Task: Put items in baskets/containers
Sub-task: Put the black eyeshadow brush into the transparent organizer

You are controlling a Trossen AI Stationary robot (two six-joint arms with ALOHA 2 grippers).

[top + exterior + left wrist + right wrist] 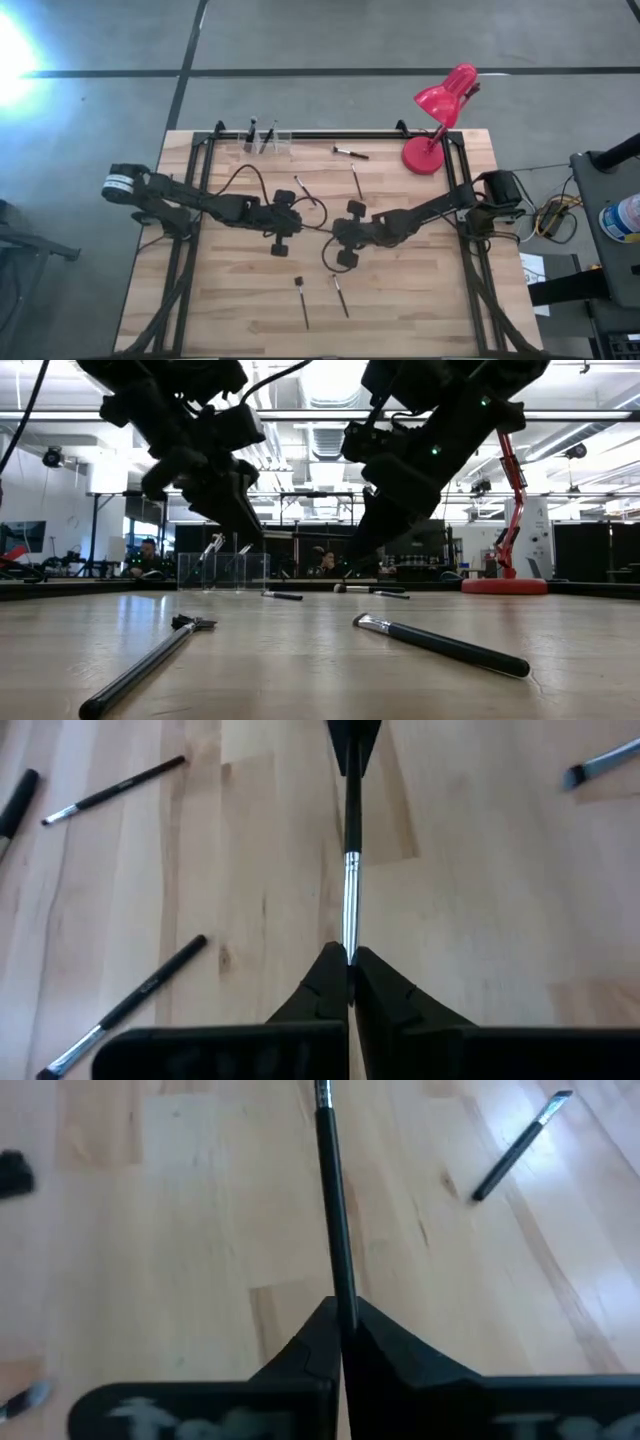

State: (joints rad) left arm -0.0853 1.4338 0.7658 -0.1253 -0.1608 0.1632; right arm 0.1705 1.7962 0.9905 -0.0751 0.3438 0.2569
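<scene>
Left hand (pixel 349 970): over mid-desk, fingers pinched tight on one end of a thin brush (pixel 350 860), silver ferrule just ahead of the fingertips, dark handle running straight on.
Right hand (pixel 343 1318): facing the left hand across mid-desk, clamped on the dark end of that brush, judging by both wrist views and the high view; brush spanning hand to hand, clear of the desk (pixel 420 290) in the low view.
Near the hands, front side: two brushes lying on the wood, one (pixel 145 663) with a dark forked tip, another (pixel 440 645) with a pale ferrule, side by side yet apart, both just beyond the hands toward the front edge.
Beside the left hand: two more thin brushes (pixel 112 790) flat on the boards, neither touched; a pale-tipped one at the view's corner.
Beside the right hand: one loose brush (pixel 520 1145) lying slantwise, apart from the fingers.
Beyond the hands, toward the back: a brush (pixel 356 181) lying alone, another (pixel 305 189) close to the left hand's wrist, a third (pixel 350 152) near the back rail.
Back edge: clear containers (pixel 266 140), well apart from both hands, a few sticks standing upright inside.
Far corner: red lamp (pixel 437 110), base on the desk past the right arm.
Background: a seated person (pixel 147 558) behind the desk, seen low.
</scene>
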